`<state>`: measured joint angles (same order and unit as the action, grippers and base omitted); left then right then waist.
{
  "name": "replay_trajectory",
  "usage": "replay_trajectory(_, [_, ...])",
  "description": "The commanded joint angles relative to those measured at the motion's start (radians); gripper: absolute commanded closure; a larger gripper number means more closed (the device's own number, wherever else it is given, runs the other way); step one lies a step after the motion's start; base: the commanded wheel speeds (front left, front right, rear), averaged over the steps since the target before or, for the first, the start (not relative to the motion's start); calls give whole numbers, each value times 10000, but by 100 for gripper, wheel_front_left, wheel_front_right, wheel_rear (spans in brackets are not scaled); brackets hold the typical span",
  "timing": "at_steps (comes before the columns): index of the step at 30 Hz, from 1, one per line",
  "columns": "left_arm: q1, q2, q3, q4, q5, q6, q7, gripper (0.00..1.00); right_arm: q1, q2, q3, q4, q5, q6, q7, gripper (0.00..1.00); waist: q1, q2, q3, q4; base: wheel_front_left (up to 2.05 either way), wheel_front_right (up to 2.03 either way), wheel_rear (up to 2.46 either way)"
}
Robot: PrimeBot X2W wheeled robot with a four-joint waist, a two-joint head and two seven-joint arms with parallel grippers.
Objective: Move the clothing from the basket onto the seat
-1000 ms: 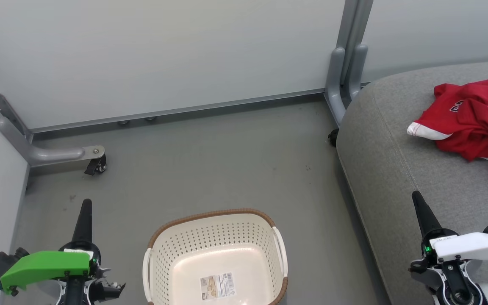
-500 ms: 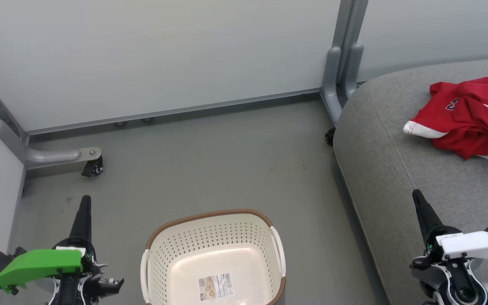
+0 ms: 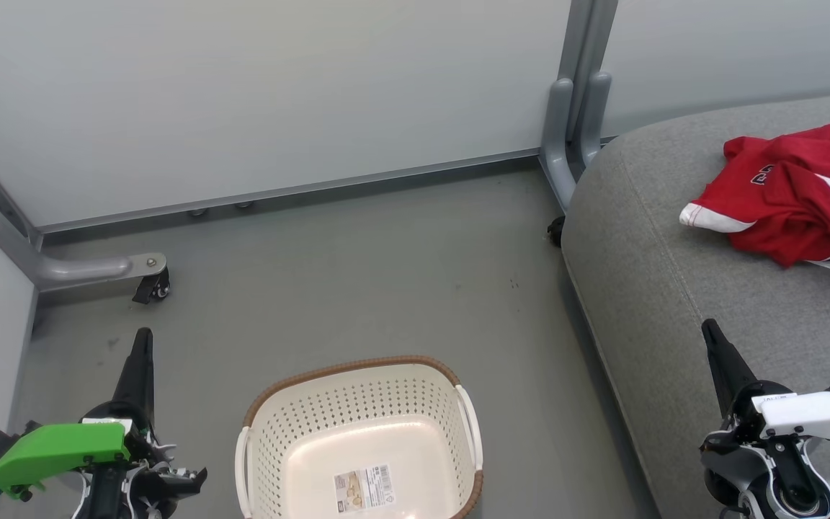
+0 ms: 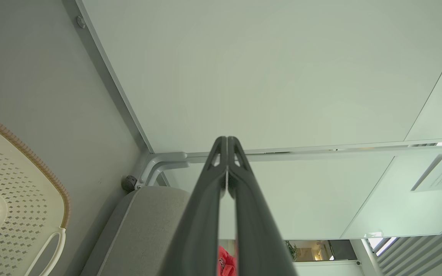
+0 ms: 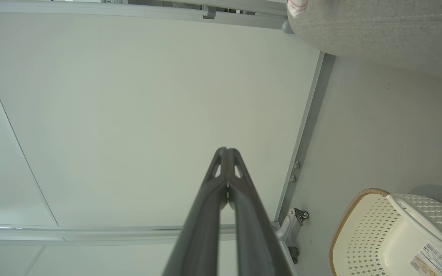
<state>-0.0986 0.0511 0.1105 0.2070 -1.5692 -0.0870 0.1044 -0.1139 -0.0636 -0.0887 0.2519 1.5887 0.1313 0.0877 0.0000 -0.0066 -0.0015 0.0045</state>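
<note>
Red clothing [image 3: 790, 194] lies crumpled on the grey seat [image 3: 674, 303], far right, well apart from the basket [image 3: 346, 366]. Basket sits on the floor [image 3: 357, 274], near centre, left of the seat and not touching it, sticker label [image 3: 364, 481] on its bottom. Left hand [image 3: 143, 337] closed, fingers pressed together, gripping nothing, near left beside the basket. Right hand [image 3: 709, 328] closed too, gripping nothing, near right over the seat's edge.

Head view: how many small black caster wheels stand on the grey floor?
2 black casters: one under the grey metal foot at left, one beside the grey fabric seat, at its far corner. More may be hidden.
</note>
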Motion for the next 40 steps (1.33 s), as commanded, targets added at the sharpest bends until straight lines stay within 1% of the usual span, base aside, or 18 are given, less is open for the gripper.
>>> replay_trajectory(1, [-169, -11, 54, -31, -213, -47, 70, 100, -119, -73, -42, 27, 204, -10, 64, 100, 0, 64, 0, -13, 0, 0, 0])
replay_trajectory(5, [-167, -14, 83, -35, -470, -47, 132, 100, -141, -81, -54, 55, 479, -9, 116, 100, 0, 66, 1, -44, 0, 0, 0])
replay_trajectory(40, [-159, -12, 77, -31, -438, -48, 135, 100, -117, -107, 12, 47, 493, -9, 53, 100, 0, 66, 1, -47, 0, 0, 0])
